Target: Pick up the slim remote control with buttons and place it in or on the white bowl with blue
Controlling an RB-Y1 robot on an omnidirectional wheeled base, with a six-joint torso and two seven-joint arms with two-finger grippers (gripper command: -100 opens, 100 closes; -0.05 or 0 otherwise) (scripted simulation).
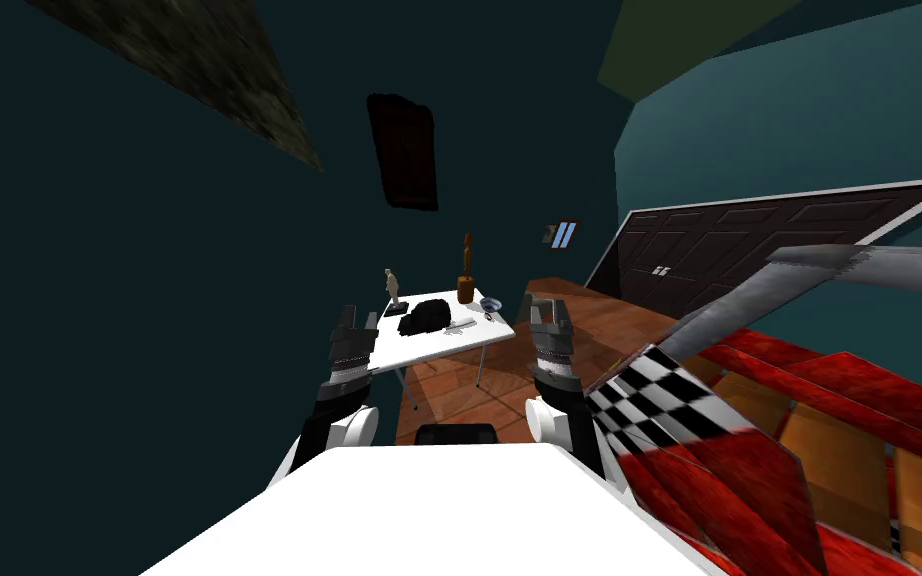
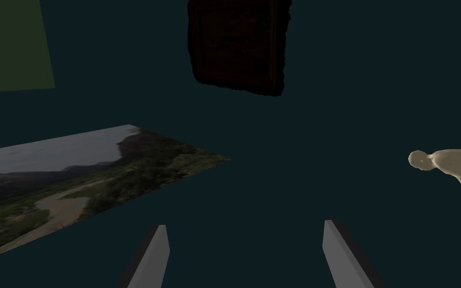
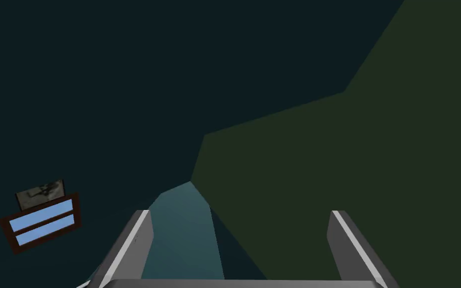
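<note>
Both arms are up in front of the chest, well short of the white table (image 1: 439,345), with open air between. Left gripper (image 1: 359,322) has its fingers spread and holds nothing. Right gripper (image 1: 549,313) is the same, spread and empty.

The table stands on a wooden floor (image 1: 589,325). The floor is open to the table's right, up to a dark panelled door (image 1: 749,250). A red couch (image 1: 849,400) with a checkered cushion (image 1: 649,390) crowds in close beside the right arm. Dark teal walls stand behind the table.

On the tabletop:
- pale figurine (image 1: 390,285), upright at the far left corner
- black lump (image 1: 424,318) in the middle
- tall brown bottle-like piece (image 1: 466,277) at the far edge
- white bowl with blue (image 1: 491,304) at the far right corner

The slim remote (image 1: 461,328) is probably the thin grey strip lying flat on the tabletop between the black lump and the bowl. It sits outside the bowl and is too small to be sure of.
</note>
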